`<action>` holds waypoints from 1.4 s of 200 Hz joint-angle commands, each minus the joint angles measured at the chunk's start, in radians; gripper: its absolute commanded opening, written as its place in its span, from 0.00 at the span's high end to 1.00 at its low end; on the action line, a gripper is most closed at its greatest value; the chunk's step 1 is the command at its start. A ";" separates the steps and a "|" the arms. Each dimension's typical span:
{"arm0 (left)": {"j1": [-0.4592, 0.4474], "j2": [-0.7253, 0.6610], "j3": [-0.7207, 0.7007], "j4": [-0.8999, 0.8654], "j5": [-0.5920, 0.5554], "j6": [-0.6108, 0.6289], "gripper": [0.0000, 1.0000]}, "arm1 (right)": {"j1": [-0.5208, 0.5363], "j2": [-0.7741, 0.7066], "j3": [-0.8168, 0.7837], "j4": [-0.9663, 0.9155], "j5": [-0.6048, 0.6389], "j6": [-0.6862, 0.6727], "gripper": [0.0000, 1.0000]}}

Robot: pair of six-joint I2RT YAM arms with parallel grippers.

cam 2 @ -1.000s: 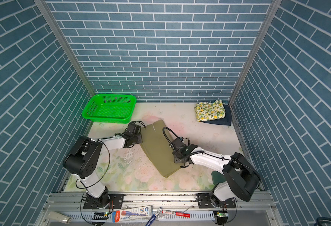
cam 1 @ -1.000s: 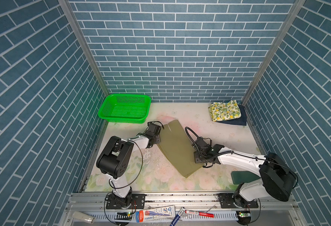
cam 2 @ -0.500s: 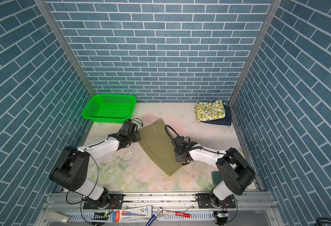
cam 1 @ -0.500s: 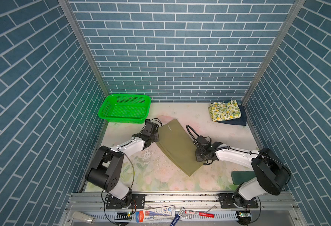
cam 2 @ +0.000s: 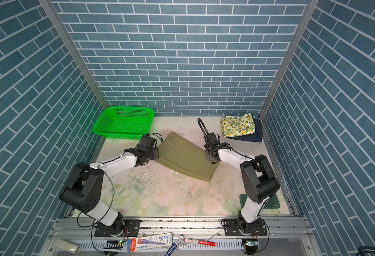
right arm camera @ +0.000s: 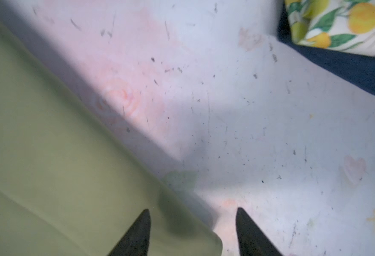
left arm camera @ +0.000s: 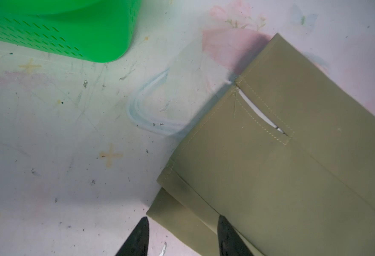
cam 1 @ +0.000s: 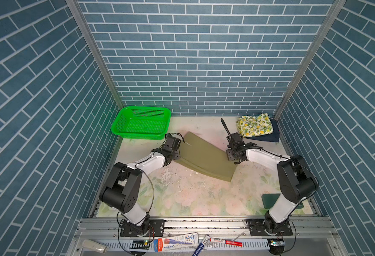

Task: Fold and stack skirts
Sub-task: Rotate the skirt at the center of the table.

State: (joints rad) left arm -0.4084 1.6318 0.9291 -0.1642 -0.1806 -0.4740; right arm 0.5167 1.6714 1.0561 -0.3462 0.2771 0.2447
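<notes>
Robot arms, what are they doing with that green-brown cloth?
They are folding skirts and piling them up. The khaki skirt lies folded on the table between the two arms. The left claw and the right claw sit at opposite sides of it, both open, neither pinching it. In the far corner the lemon skirt already rests on top of the denim skirt.
</notes>
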 commanded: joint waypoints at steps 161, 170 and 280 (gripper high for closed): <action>-0.026 0.191 -0.015 0.094 -0.059 0.036 1.00 | 0.025 -0.378 -0.493 0.170 -0.322 0.647 0.35; -0.026 0.169 -0.038 0.093 -0.056 0.031 1.00 | 0.018 -0.370 -0.500 0.190 -0.332 0.659 0.35; -0.193 -0.125 -0.340 0.087 -0.041 -0.127 1.00 | -0.161 -0.248 -0.579 0.383 -0.497 0.628 0.37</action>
State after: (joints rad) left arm -0.5499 1.5566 0.6472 -0.0120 -0.2417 -0.5484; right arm 0.3923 1.3796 0.5240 0.0410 -0.1715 0.8848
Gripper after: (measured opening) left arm 0.051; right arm 0.635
